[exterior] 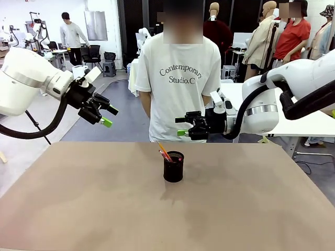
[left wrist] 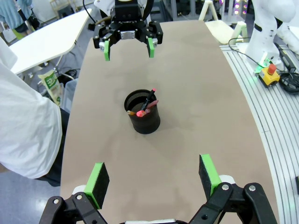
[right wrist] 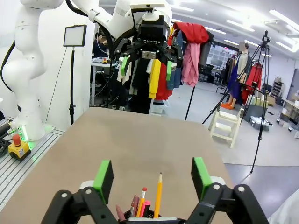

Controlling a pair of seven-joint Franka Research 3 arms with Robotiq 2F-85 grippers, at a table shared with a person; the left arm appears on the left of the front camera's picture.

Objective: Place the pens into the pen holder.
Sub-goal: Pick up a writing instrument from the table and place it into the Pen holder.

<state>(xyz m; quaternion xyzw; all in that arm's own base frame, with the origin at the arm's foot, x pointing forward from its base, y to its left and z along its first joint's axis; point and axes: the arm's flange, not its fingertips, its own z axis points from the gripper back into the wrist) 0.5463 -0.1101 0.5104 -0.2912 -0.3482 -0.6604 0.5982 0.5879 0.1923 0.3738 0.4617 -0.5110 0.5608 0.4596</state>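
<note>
Our right gripper [exterior: 182, 126] hangs wide open and empty just above the pen holder [exterior: 174, 167]; our left gripper [exterior: 107, 116], also spread wide and holding nothing, hovers well apart over the counter [exterior: 78, 198]. The pens [right wrist: 148, 202] stand tilted inside the black mesh cup near the counter's middle. We judge them light, stiff and smooth, best pinched mid-shaft across the green pads; the cup looks light enough to tip if nudged. The right wrist view cuts off the cup's body, and we cannot count the pens with certainty there.
</note>
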